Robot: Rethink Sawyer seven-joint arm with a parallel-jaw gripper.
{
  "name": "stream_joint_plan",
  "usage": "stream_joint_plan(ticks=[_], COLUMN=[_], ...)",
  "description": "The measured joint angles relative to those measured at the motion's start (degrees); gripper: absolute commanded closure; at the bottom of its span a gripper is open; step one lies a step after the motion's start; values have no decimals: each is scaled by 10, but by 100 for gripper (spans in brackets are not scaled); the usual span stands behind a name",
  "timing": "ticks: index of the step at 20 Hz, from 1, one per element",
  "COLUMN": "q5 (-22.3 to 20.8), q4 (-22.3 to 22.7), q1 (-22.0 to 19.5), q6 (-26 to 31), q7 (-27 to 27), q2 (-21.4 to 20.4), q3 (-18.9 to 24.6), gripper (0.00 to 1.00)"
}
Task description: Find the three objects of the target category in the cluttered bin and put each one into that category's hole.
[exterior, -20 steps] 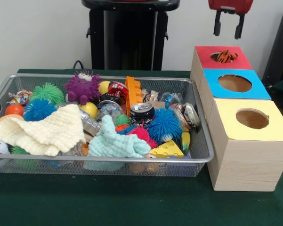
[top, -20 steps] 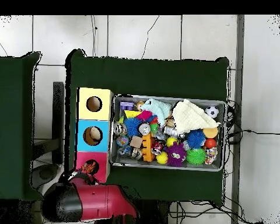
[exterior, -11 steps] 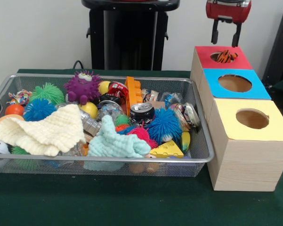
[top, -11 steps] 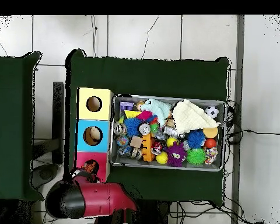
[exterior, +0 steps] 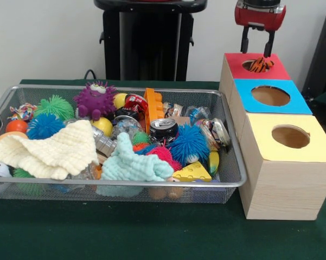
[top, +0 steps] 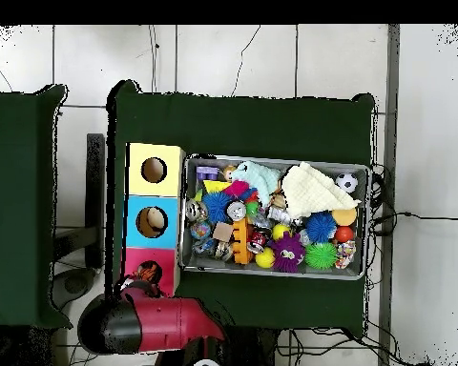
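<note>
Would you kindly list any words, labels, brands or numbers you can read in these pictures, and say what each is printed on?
None can be read.
Red can: printing too blurred to read.
Crushed silver cans: markings too small to read.
Three coloured boxes: no lettering visible.

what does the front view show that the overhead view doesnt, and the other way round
Only the front view shows the gripper with open jaws just above the orange striped toy, which sticks out of the red box's hole, and the boxes' wooden sides.

Only the overhead view shows the tiled floor around the table and a second green table at the picture's left.

Both show the wire bin full of toys and cloths, beside the red, blue and yellow boxes.
</note>
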Motion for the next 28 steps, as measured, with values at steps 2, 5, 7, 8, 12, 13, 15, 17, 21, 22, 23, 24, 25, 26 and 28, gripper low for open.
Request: stream_joint_plan(ticks=[2,5,7,8,12,13,15,17,21,22,23,24,25,26,28], q5=[0,0,0,0,0,0,0,0,0,0,0,0,0,0,0], q4=[0,0,0,0,0,0,-1,-1,-1,-1,-1,-1,-1,-1,-1], q1=[0,0,0,0,0,0,0,0,0,0,0,0,0,0,0], q6=[0,0,0,0,0,0,0,0,0,0,0,0,0,0,0], q7=[0,0,0,0,0,0,0,0,0,0,0,0,0,0,0], q2=[0,0,0,0,0,0,0,0,0,0,0,0,0,0,0], q3=[0,0,0,0,0,0,0,0,0,0,0,0,0,0,0], gripper=[0,0,0,0,100,100,100,100,100,100,100,100,100,100,100])
